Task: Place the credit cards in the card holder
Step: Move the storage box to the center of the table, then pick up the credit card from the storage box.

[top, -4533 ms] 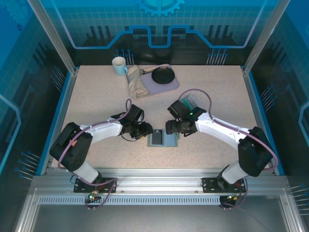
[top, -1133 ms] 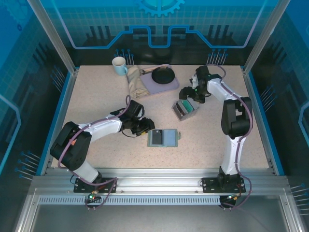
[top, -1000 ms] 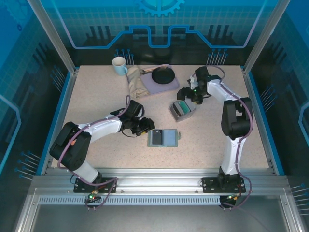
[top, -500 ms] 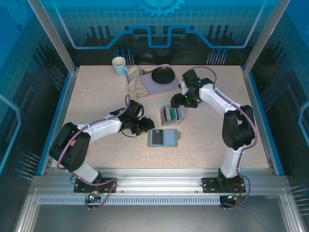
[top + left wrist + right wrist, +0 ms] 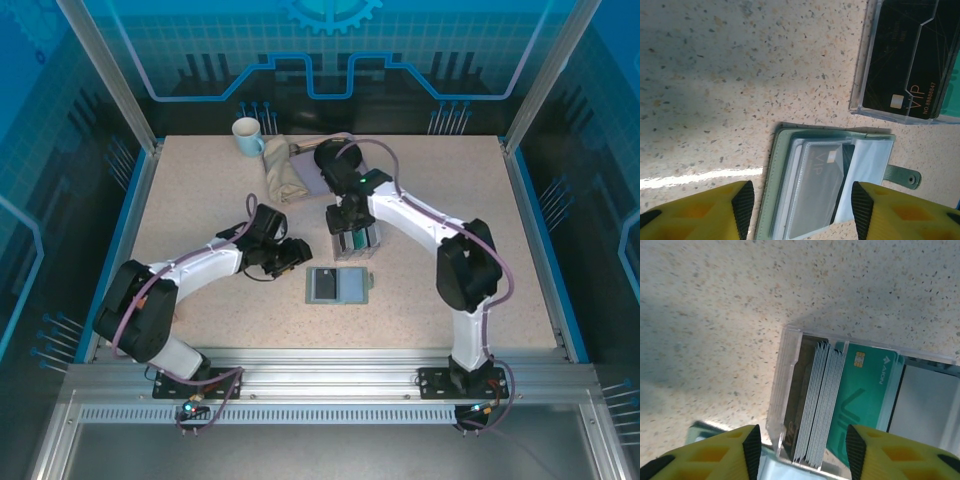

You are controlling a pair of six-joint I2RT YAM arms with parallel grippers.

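Note:
The card holder point(image 5: 338, 285) lies open on the table, grey-green, with a dark credit card point(image 5: 840, 170) in a clear slot. Just behind it stands a clear box point(image 5: 355, 243) holding the credit cards: a grey stack point(image 5: 820, 405), a teal one point(image 5: 862, 400) and a dark one point(image 5: 905, 60). My right gripper point(image 5: 350, 228) hangs over the box, open, its fingers either side of the grey stack point(image 5: 804, 450) without touching it. My left gripper point(image 5: 287, 257) sits left of the holder, open and empty, its fingertips framing the holder point(image 5: 800, 205).
A light blue mug point(image 5: 246, 135) and a beige cloth point(image 5: 283, 172) sit at the back left. Bare speckled tabletop point(image 5: 450, 250) lies right of the box and on the left side point(image 5: 190, 210). The right arm arches over the back middle.
The right gripper has swept left from the back right, and the clear box has moved with it to just behind the holder; its jaws have narrowed. The left gripper drew back slightly and opened a little.

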